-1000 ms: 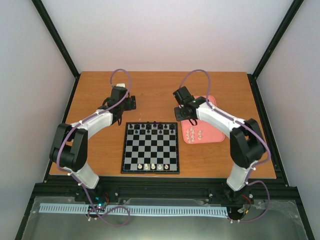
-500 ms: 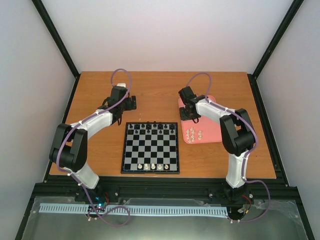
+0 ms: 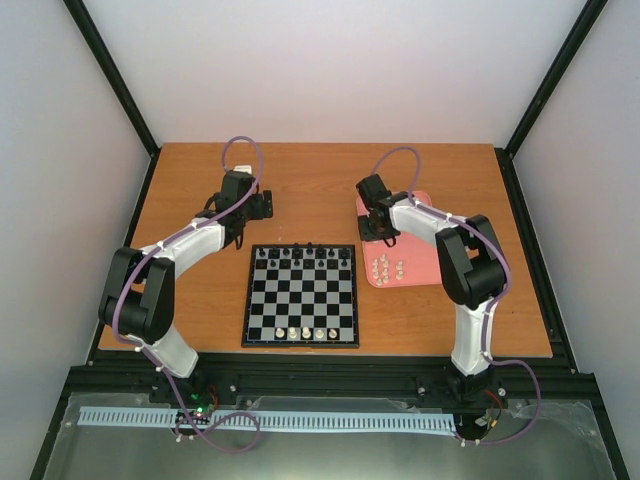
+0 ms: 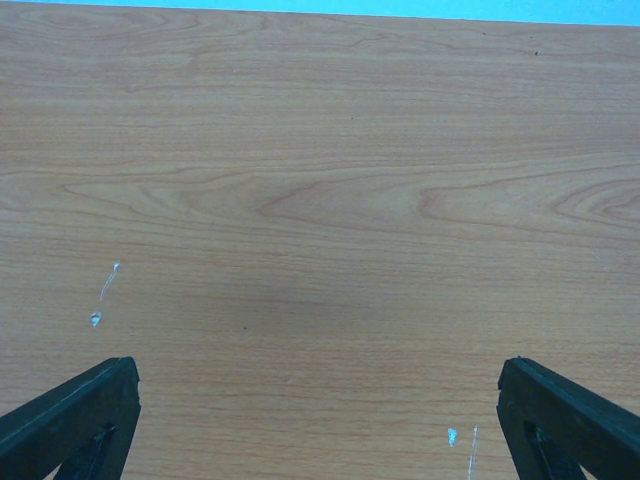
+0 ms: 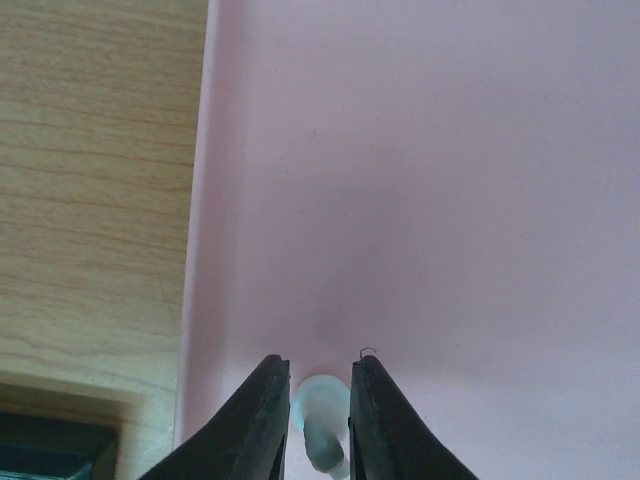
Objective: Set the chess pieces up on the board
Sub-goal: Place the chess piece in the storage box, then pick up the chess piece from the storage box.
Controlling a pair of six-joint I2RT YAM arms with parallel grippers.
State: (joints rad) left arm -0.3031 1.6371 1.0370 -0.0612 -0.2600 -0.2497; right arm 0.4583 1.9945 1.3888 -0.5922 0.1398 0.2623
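**A:** What could go wrong from here?

**B:** The right claw (image 5: 320, 375) hangs low over the far left part of the pink tray (image 5: 450, 200). Its fingers stand a narrow gap apart with one pale piece (image 5: 318, 410) between them. The piece seems to fill the gap, but it cannot be told whether it is pinched or merely flanked. If the hold is loose or off-centre, so small and smooth a figure could twist, slip out or topple on the lift.

**A:** And on the way over?

**B:** A dropped piece could roll off the tray's left edge onto the bare tabletop (image 3: 300, 190). At the board (image 3: 300, 296), the fingers could knock over neighbours already standing there, since the pieces in each row stand close together.

**A:** How do the chess pieces look?

**B:** They are tiny and cream-white, each a little smaller than a square. A cluster (image 3: 387, 267) waits on the tray's near left part, near the claw. A few more (image 3: 306, 333) stand in a row along the board's near edge. Black figures (image 3: 300, 253) line its far edge.

**A:** And the board itself?

**B:** It is flat, with black and white checks inside a thin black border. It lies mid-tabletop toward the near edge, with the tray just beside it on the right.

**A:** The other arm?

**B:** The left claw (image 4: 320, 400) is spread wide and empty. It hovers above bare wood beyond the board's far left corner.
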